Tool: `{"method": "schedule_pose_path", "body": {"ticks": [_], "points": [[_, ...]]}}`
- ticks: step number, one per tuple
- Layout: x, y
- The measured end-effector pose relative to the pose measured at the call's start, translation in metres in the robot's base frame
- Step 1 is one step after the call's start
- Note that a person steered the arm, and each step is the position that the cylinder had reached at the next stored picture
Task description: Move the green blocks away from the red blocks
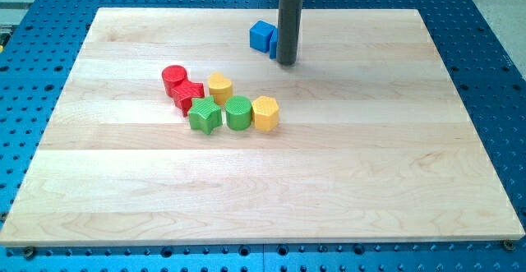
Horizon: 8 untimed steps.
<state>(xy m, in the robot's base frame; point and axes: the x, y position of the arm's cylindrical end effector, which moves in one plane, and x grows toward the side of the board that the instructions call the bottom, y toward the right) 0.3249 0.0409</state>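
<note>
A green star block (205,117) and a green cylinder (238,112) sit side by side near the board's middle left. A red cylinder (173,79) and a red star block (188,96) lie just to their upper left; the red star touches the green star. My tip (286,62) stands near the view's top centre, well above and to the right of the green blocks, touching none of them.
A yellow block (219,86) sits above the green blocks and a yellow hexagon (265,113) touches the green cylinder's right. Two blue blocks (262,36) lie just left of the rod, one partly hidden behind it. The wooden board (329,190) rests on a blue perforated table.
</note>
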Motion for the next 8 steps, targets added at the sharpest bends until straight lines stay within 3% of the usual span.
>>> {"method": "schedule_pose_path", "body": {"ticks": [3,6,8], "points": [[0.009,-0.104],[0.079,-0.111],[0.077,-0.131]]}}
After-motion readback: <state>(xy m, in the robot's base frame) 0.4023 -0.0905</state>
